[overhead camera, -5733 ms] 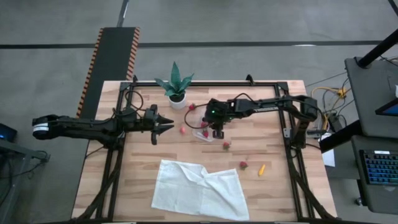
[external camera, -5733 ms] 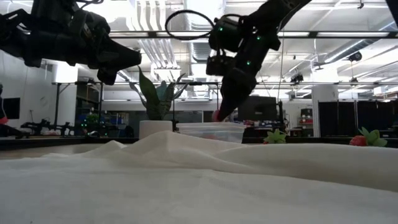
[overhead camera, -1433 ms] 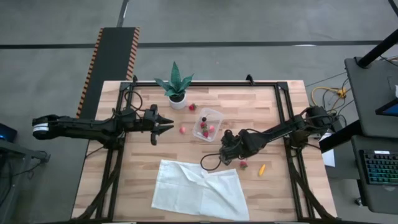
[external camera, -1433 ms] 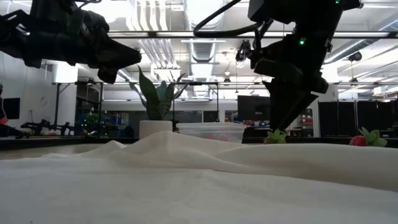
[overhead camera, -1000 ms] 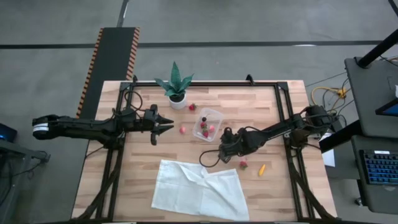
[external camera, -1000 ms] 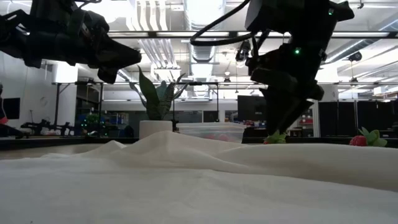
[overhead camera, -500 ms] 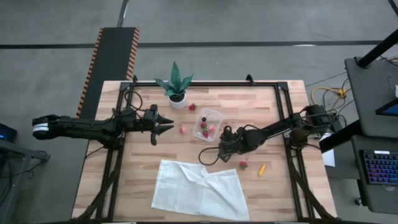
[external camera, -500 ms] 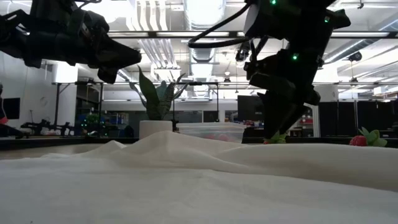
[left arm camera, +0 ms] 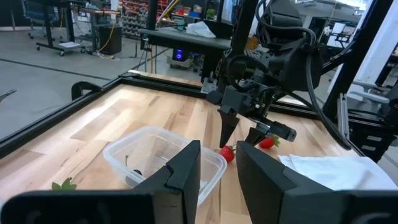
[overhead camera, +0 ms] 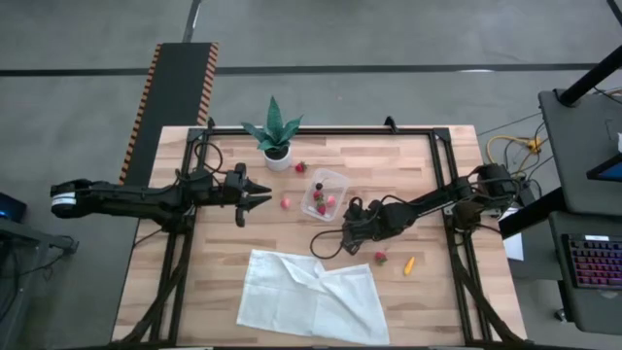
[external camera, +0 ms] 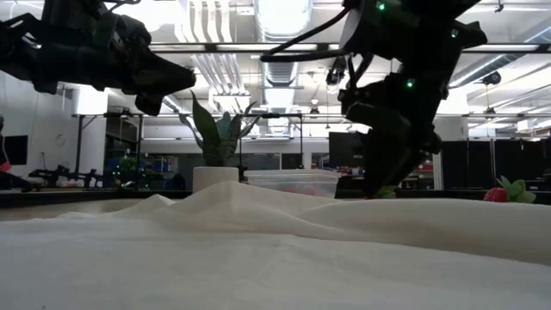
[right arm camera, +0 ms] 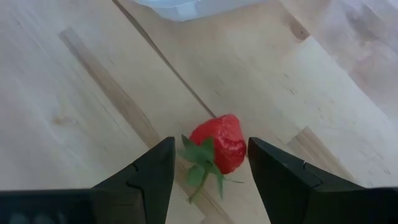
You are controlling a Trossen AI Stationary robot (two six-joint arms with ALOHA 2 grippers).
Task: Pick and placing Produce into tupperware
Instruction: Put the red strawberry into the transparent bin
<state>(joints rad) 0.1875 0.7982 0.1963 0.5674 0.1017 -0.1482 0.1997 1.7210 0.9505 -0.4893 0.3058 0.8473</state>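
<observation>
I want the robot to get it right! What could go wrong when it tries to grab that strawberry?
The right gripper hangs open right over the strawberry on the table. The berry lies a bit toward one finger, so closing might nudge it away or pinch only its green leaves. It is small and rounded, so it might roll. The clear box is close by, so a careless lift could bump its rim.
</observation>
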